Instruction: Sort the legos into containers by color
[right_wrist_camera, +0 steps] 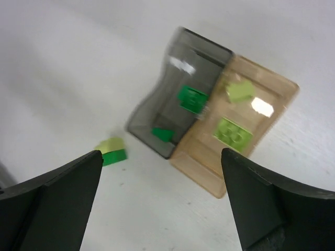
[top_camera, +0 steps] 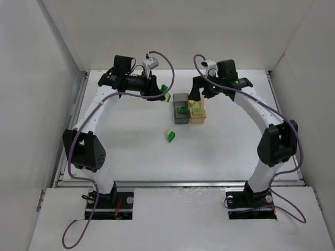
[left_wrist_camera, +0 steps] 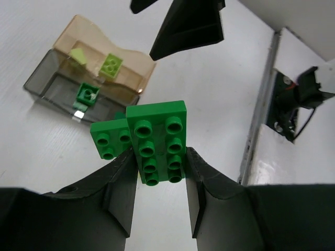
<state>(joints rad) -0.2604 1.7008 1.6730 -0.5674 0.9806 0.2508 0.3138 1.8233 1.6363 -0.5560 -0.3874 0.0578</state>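
Legos (top_camera: 170, 135): partly sorted. Four lie in the boxes, a stack of dark green and pale yellow-green is held, and at least one stack is loose on the table.
Left gripper (left_wrist_camera: 159, 167): upper left of centre in the top view, left of the boxes. Its fingers pinch a dark green plate (left_wrist_camera: 157, 138) by the long edges.
Second green brick (left_wrist_camera: 109, 138): just left of the plate in the left wrist view and partly overlapped by it. Whether the two are joined cannot be told.
Loose stack (right_wrist_camera: 112, 150): a pale yellow-green piece sits on a dark green one. It lies on the table at the middle of the top view, below and slightly left of the boxes, not yet split or sorted.
Grey box (top_camera: 180, 99): centre of the top view, touching the orange box on its right. It holds two dark green bricks (right_wrist_camera: 192, 98), as far as the blurred right wrist view shows.
Orange box (top_camera: 199, 120): holds two pale yellow-green bricks (right_wrist_camera: 233, 130). No dark ones are seen in it.
Right gripper (right_wrist_camera: 162, 183): upper right of centre in the top view, just above the boxes in the frame. Its fingers are spread wide with nothing between them.
Done: both boxes look unmixed, dark in grey and pale in orange.
Left: by this judgement, the held stack's dark part belongs in the grey box and its pale part in the orange one. The loose stack needs pulling apart, one half to each box.
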